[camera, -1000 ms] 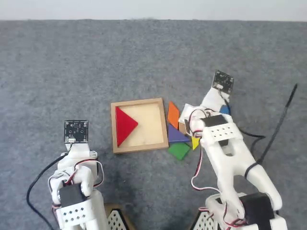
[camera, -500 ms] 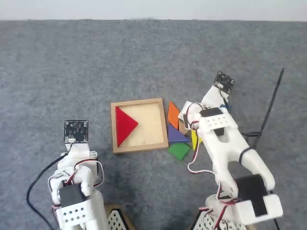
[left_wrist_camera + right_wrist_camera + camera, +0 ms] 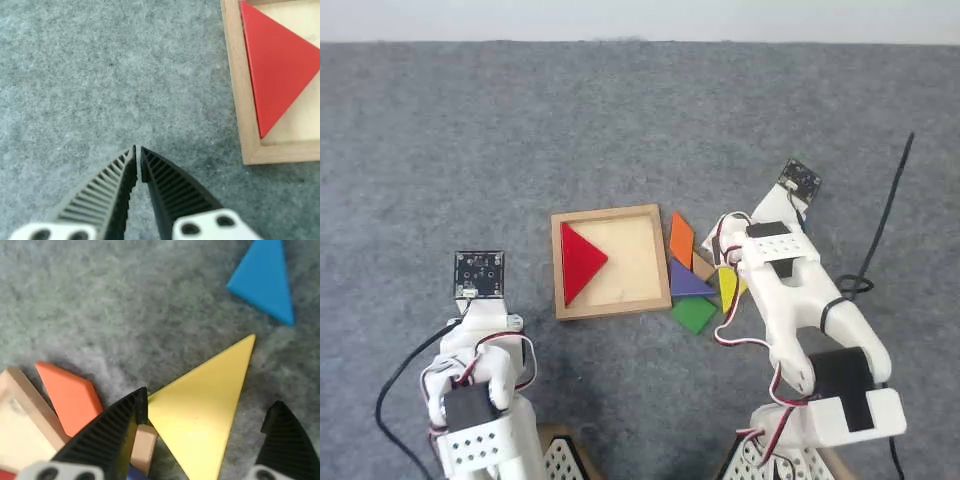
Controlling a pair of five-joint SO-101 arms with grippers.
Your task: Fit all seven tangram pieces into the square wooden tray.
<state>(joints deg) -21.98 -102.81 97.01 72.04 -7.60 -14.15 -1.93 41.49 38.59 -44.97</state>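
The square wooden tray [image 3: 656, 254] lies mid-table with a red triangle [image 3: 580, 262] along its left side. Just right of the tray are an orange parallelogram [image 3: 681, 240], a purple triangle [image 3: 688, 280], a green piece [image 3: 694, 314], a tan wooden piece [image 3: 703, 266] and a yellow triangle [image 3: 728, 288]. My right arm [image 3: 775, 265] hangs over this cluster. Its gripper [image 3: 210, 402] is open, with the yellow triangle [image 3: 205, 415] between the fingers and one fingertip [image 3: 135, 407] at its corner. A blue triangle [image 3: 265, 280] lies apart beyond it. My left gripper [image 3: 138, 151] is shut and empty over carpet near the tray's [image 3: 235, 80] corner.
Grey carpet covers the whole table. The left arm [image 3: 480, 340] sits at the near left, well away from the pieces. A black cable [image 3: 880, 240] runs along the right arm's far side. Open carpet stretches behind and to the left of the tray.
The right arm has swung to the right and turned, uncovering more of the yellow triangle. The left arm, the tray and the red triangle have stayed put.
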